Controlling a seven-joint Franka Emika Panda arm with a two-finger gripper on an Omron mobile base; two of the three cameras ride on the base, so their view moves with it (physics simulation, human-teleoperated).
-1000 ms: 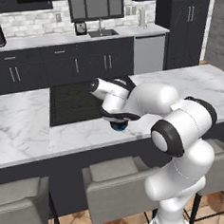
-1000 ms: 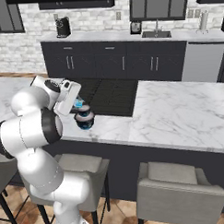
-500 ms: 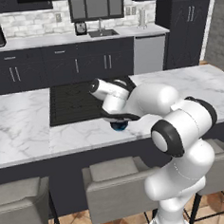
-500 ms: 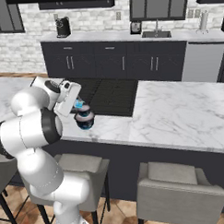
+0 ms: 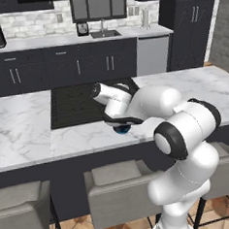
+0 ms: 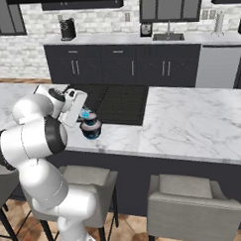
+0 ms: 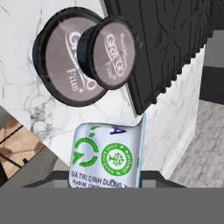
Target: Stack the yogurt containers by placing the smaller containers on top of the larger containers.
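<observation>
The widest dark yogurt cup [image 7: 65,59] stands on the marble island near its front edge, and the lesser dark cup [image 7: 113,51] sits on top of it; both have pale grey-pink lids. In the right base view they form one stack [image 6: 90,129], and its blue base [image 5: 121,130] peeks out under my hand in the left base view. My gripper [image 6: 81,114] hovers just above that stack, shut on the tiny light-blue cup [image 7: 107,155], which is tilted. The cup hides the fingertips in the hand view.
A black cooktop [image 5: 77,105] is set into the island just behind the stack. The marble counter [image 5: 20,128] stretches to both sides. Grey stools [image 6: 188,204] stand below the island's front edge. Dark cabinets and a sink line the far wall.
</observation>
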